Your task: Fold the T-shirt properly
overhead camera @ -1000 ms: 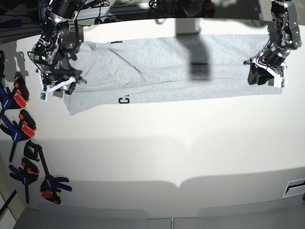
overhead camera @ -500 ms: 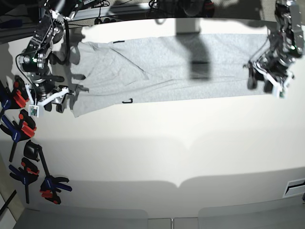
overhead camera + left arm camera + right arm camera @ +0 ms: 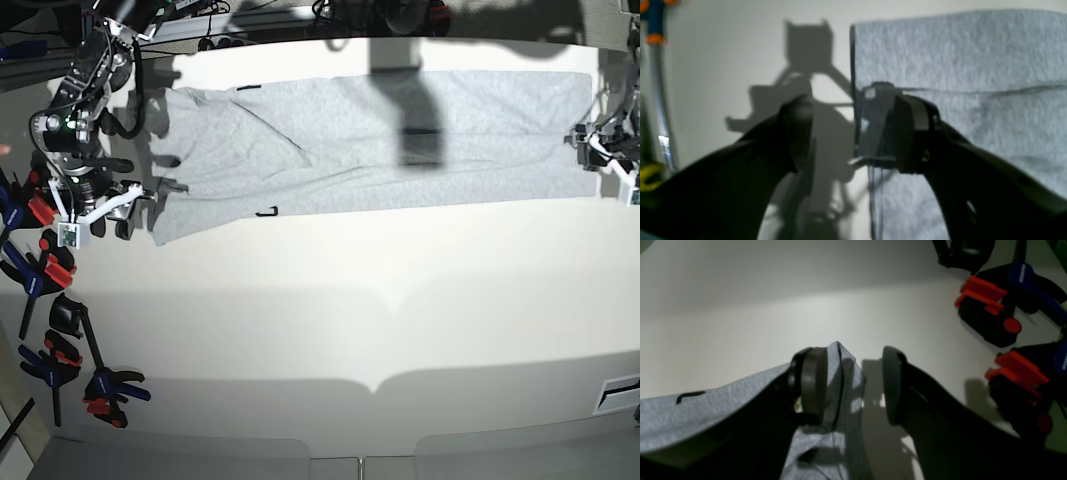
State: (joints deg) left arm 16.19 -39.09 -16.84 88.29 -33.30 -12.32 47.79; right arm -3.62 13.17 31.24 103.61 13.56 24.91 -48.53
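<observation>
Lying on white table [image 3: 330, 300]: long-folded T-shirt [image 3: 380, 140].

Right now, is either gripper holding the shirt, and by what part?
Nothing is held. The left gripper stands open over the T-shirt end edge. The right gripper is open too, one finger above the cloth near the corner.

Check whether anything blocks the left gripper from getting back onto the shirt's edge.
Nothing visible does. The left gripper hangs open right at the T-shirt edge, one jaw over the cloth, the other over bare table. Only its shadow lies between.
</observation>
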